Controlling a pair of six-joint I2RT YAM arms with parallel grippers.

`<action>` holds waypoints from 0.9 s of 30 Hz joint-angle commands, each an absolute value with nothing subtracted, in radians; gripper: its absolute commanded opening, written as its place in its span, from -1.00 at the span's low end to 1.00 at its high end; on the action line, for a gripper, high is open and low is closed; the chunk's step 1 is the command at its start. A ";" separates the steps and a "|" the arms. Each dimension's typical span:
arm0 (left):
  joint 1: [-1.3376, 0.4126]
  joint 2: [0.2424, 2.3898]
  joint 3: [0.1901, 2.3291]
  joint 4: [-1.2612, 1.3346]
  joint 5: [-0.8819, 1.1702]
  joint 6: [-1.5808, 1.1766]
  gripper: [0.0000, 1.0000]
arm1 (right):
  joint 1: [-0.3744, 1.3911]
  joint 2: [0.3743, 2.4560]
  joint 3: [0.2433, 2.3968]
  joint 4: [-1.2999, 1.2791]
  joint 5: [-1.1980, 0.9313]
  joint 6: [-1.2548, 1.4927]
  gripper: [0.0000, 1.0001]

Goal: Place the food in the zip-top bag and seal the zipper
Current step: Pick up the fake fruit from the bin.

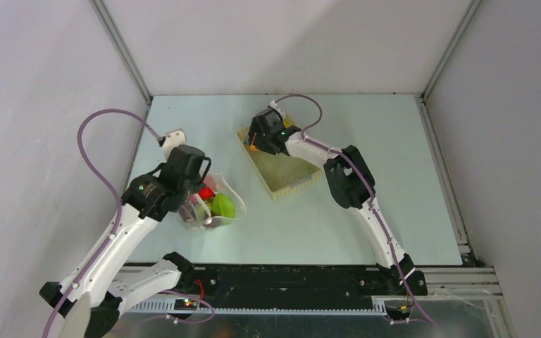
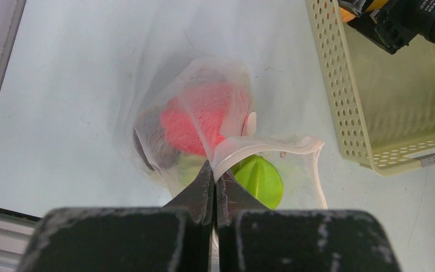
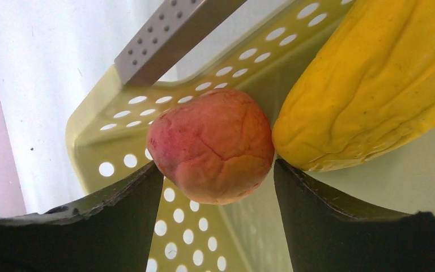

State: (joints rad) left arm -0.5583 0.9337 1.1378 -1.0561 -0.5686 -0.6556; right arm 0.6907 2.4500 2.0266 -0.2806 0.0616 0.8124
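Pale table (image 1: 366,211), white enclosure walls. Left claw (image 2: 213,175) fully closed, pinching the bag (image 2: 226,85) by its rim; the bag hangs open straight ahead of the tips. Inside it: a red piece (image 2: 195,122) just beyond the tips, a green piece (image 2: 259,178) right beside them, something dark at left. Right claw (image 3: 215,170) is down in the basket (image 3: 119,141) corner, partly open, fingers touching both sides of the peach (image 3: 212,144). Banana (image 3: 368,85) lies against the peach, above the right-hand finger. Can't tell if the peach is lifted.
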 commanded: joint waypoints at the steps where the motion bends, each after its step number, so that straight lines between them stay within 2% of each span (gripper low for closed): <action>1: -0.551 0.915 1.128 -1.011 -0.562 -0.674 -1.00 | 0.687 2.480 2.073 -0.282 0.134 0.846 0.51; 4: -0.551 0.915 1.126 -1.009 -0.556 -0.673 -1.00 | 0.686 2.484 2.067 -0.254 0.150 0.843 0.50; 11: -0.551 0.913 1.119 -1.008 -0.543 -0.676 -1.00 | 0.683 2.470 2.022 -0.186 0.154 0.826 0.24; 18: -0.551 0.902 1.112 -1.002 -0.530 -0.678 -1.00 | 0.693 2.329 1.859 -0.062 0.161 0.776 -0.23; 27: -0.551 0.901 1.105 -0.993 -0.516 -0.680 -1.00 | 0.698 2.069 1.569 0.076 0.156 0.691 -0.45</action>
